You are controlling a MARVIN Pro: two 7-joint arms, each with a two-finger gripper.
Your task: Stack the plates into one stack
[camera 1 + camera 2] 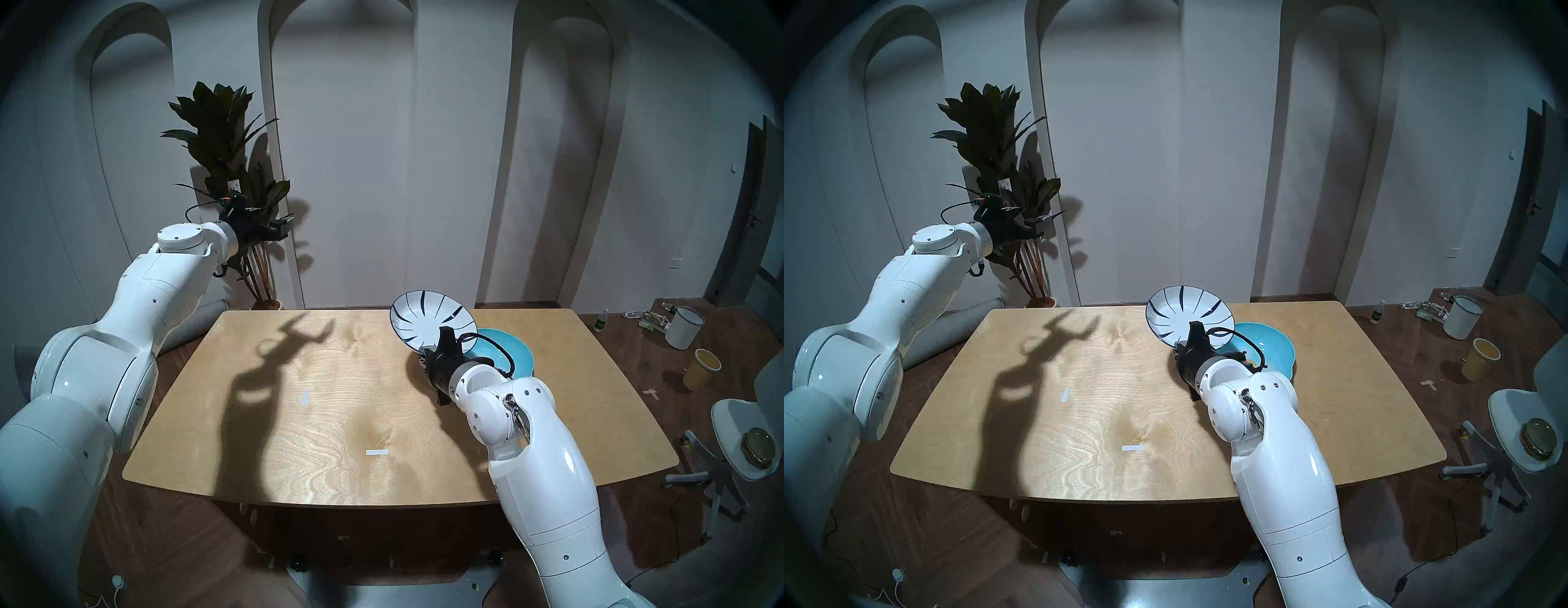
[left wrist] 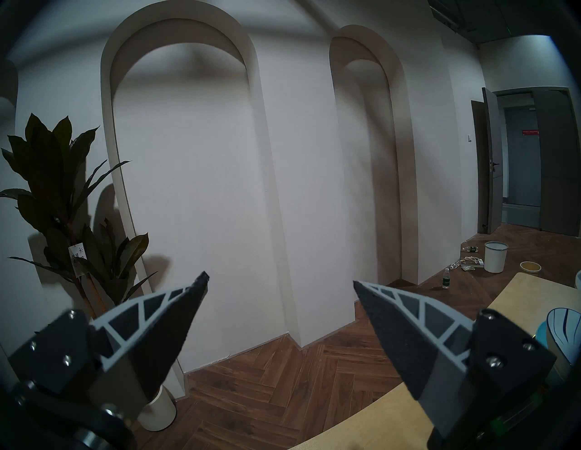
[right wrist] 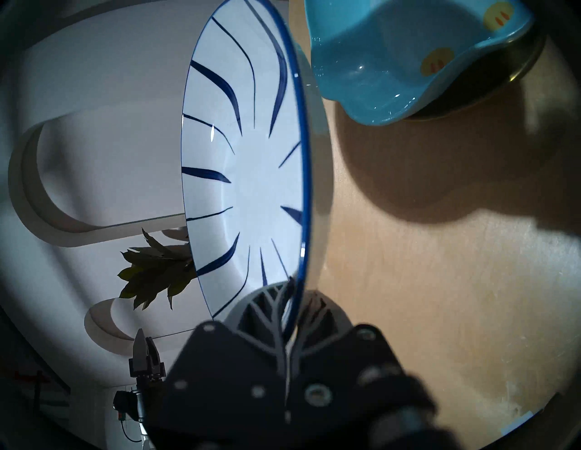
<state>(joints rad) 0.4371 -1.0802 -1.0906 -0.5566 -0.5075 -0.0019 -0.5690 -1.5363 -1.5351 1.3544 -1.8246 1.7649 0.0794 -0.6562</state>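
My right gripper (image 3: 294, 301) is pinched tight on the rim of the striped plate (image 1: 428, 318). One finger is on the inside of the plate and one is on the back. I hold the plate up in the air, tipped on its edge, above the far right part of the table (image 1: 297, 424). The white inside with the dark blue stripes faces toward me in the head views.

The blue plate (image 1: 515, 354) is just past the striped plate, to the right. It has a wavy edge and little yellow spots with orange marks. It sits on top of the gold plate (image 3: 515, 75). I only see a dark, shiny bit of the gold plate sticking out under the blue one in my right wrist view, so I think it is the gold one but the view there is dim. Both of them sit on the table near its far right side.

My left gripper (image 2: 279, 282) is wide open and holds nothing. It is up high on the left, well away from the plates, and it points at the white wall. A plant (image 1: 229, 140) stands right behind it. My left arm makes a big dark shadow (image 1: 263, 382) on the table.
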